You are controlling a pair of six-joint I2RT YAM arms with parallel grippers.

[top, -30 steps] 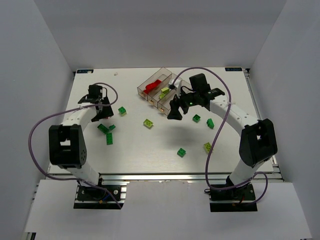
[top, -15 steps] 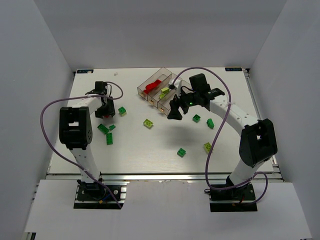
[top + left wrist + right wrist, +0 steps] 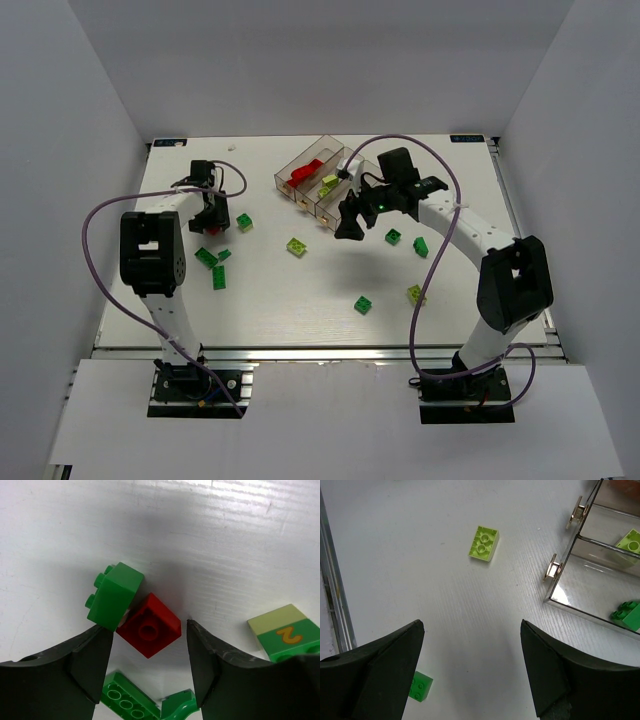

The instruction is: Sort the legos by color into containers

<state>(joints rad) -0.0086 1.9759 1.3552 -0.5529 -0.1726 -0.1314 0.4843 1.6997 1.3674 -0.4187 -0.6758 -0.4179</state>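
Observation:
In the left wrist view my left gripper (image 3: 148, 639) is open, low over the table, its jaws on either side of a red lego (image 3: 148, 625) without touching it. A dark green lego (image 3: 114, 596) leans against the red one. In the top view the left gripper (image 3: 212, 222) is at the table's left. My right gripper (image 3: 350, 226) is open and empty, hovering just in front of the clear containers (image 3: 312, 158). These hold red legos (image 3: 303, 172), a yellow-green lego (image 3: 328, 183) and, in the right wrist view, a green lego (image 3: 627, 615).
Loose legos lie on the table: green ones (image 3: 244, 221), (image 3: 206, 257), (image 3: 363, 304), (image 3: 395, 236), yellow-green ones (image 3: 296, 246), (image 3: 415, 293). A long green brick (image 3: 131, 699) and a green-and-cream brick marked 2 (image 3: 285, 632) lie near the left gripper. The containers' rim (image 3: 580, 575) is behind and left of the right gripper (image 3: 471, 625).
The left arm has swung its elbow up and in, and its gripper has shifted slightly right, down over the red lego. The right arm has not moved.

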